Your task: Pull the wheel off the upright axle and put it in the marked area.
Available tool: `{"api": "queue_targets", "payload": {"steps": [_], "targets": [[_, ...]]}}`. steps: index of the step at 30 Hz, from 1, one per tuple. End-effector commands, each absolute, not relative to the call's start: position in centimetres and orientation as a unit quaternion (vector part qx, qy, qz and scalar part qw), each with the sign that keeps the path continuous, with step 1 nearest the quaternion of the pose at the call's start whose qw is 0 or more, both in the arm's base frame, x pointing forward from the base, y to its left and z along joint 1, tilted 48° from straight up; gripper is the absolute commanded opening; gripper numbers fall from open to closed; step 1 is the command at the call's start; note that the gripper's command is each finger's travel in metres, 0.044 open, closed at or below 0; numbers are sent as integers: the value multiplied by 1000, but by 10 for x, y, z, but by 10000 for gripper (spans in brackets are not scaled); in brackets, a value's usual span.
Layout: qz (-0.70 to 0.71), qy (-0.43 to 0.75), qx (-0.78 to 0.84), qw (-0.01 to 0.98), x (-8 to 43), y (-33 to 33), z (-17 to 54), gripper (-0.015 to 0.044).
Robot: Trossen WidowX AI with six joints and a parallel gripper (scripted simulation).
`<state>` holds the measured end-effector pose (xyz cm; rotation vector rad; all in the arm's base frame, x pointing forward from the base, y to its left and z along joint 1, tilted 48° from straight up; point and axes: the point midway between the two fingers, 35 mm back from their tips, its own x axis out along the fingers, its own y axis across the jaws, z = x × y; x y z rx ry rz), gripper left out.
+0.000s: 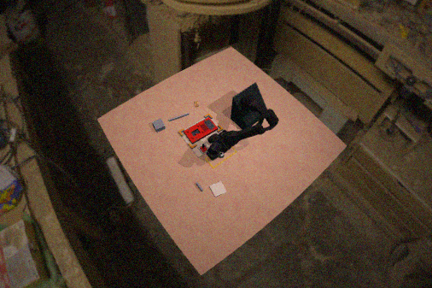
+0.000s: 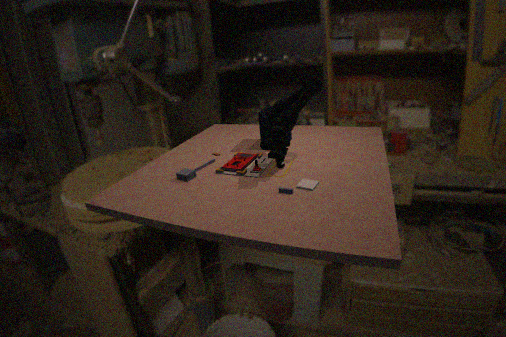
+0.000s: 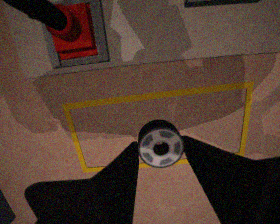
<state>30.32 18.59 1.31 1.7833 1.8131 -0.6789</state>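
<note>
Saw wheel (image 1: 221, 155) (image 2: 281, 164) (image 3: 161, 147) clamped in gripper (image 1: 218, 155) (image 2: 280, 160) (image 3: 159, 143), off axle (image 3: 56, 17), overlapping yellow outline (image 1: 224, 160) (image 2: 287, 173) (image 3: 158, 94) in wrist view; made out spokes there only. Spotted white square (image 1: 218, 188) (image 2: 307, 185) in top, exterior views only.

On the worktop (image 1: 265, 185) (image 2: 250, 217), a red board (image 1: 201, 130) (image 2: 239, 163) with dark inserts, lying flat between orange corner brackets. Near it, a thin blue-grey rod (image 1: 178, 117) (image 2: 205, 163), a grey-blue block (image 1: 159, 125) (image 2: 186, 175) just beyond one end of the rod, and a tiny orange piece (image 1: 196, 103) (image 2: 216, 154) off the other. Well apart from these, a flat white tile (image 1: 218, 188) (image 2: 307, 184), with a small dark blue block (image 1: 199, 186) (image 2: 285, 190) just beside it, not touching. Behind, in dim light, a shelf unit (image 2: 325, 32) and a red container (image 2: 398, 142).
</note>
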Motion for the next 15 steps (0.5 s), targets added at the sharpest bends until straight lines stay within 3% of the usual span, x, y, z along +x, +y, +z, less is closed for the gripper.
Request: {"api": "queue_targets", "payload": {"steps": [1, 3, 15], "targets": [[-255, 665, 656, 249, 301, 192, 4, 0], [-255, 665, 656, 249, 301, 192, 4, 0], [-251, 668, 654, 250, 301, 188, 11, 300]]}}
